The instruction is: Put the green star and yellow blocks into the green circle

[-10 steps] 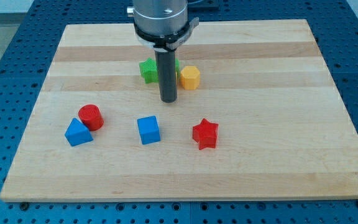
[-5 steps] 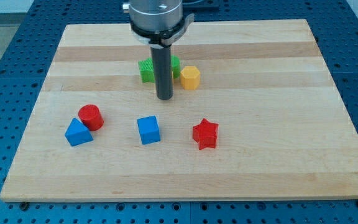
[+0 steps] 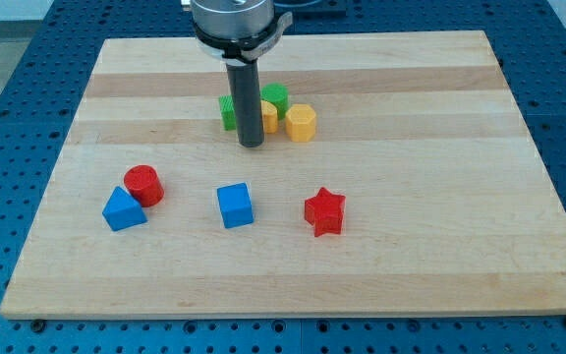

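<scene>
My tip [image 3: 252, 144] rests on the wooden board [image 3: 411, 197] just below the cluster of green and yellow blocks near the view's top centre. The rod hides most of the green star [image 3: 228, 112], which peeks out at the rod's left. A yellow block [image 3: 269, 117] shows just right of the rod. A yellow hexagonal block [image 3: 301, 123] sits further right. A green circle block [image 3: 275, 95] sits behind them, touching the yellow ones.
A red cylinder [image 3: 143, 185] and a blue triangular block [image 3: 123, 209] sit together at the lower left. A blue cube [image 3: 235, 206] is below my tip. A red star [image 3: 324, 210] lies to its right.
My tip has moved left and slightly up the view, uncovering the green circle and a yellow block. The blocks have not visibly moved.
</scene>
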